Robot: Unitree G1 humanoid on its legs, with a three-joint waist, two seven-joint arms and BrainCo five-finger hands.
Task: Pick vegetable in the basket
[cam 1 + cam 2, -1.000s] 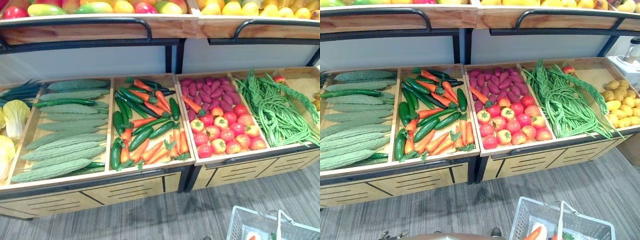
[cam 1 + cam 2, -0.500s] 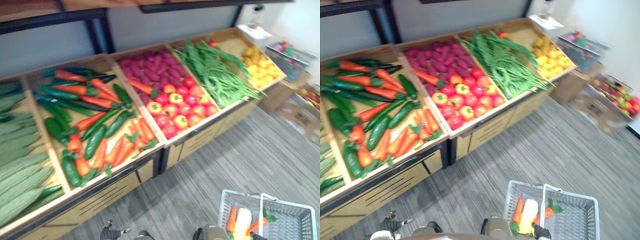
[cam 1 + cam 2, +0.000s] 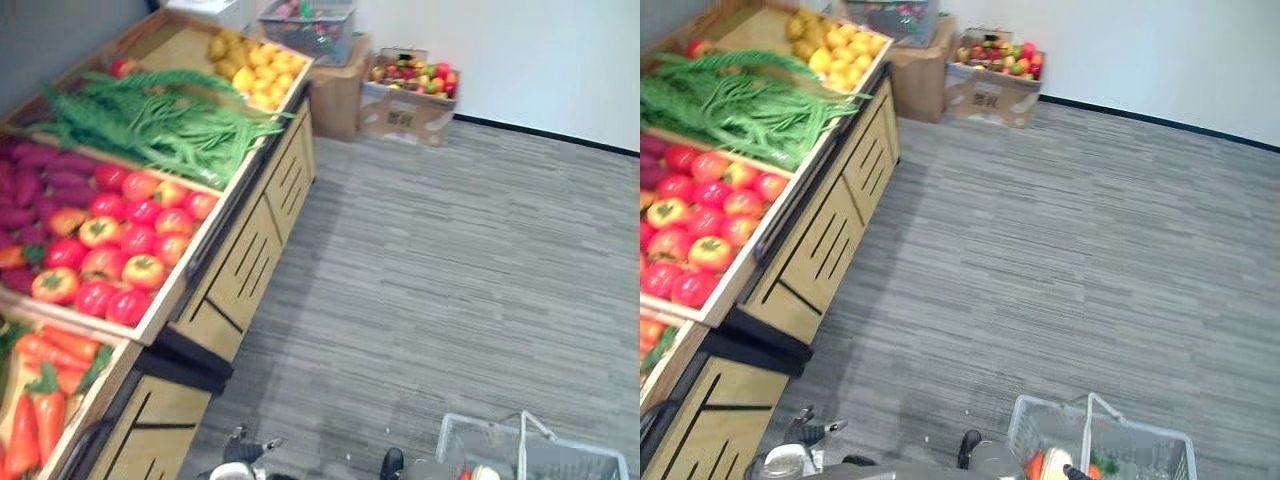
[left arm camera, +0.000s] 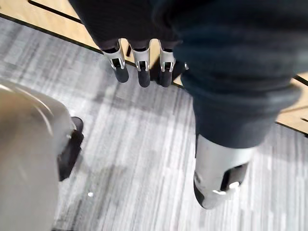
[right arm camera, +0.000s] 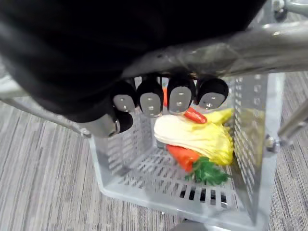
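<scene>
We see a grey striped floor [image 3: 1070,250] over most of the rm. At the back is a white wall [image 3: 1160,45] w/ a dark skirting strip [image 3: 1160,124]. A wooden display stand [image 3: 825,235] runs along the left, w/ dark slots in its front panels. Two cardboard boxes [image 3: 988,95] sit at its far end, by the wall.

So the basket [image 5: 250,144] is a see-through slotted plastic one, found at the near right and kept upright by its metal handle [image 5: 226,45], which is gripped by the right hand [image 5: 163,98]. A pale yellow cabbage [image 5: 192,137] is laid inside, with an orange, green-topped carrot [image 5: 180,156] tucked under it.
</scene>
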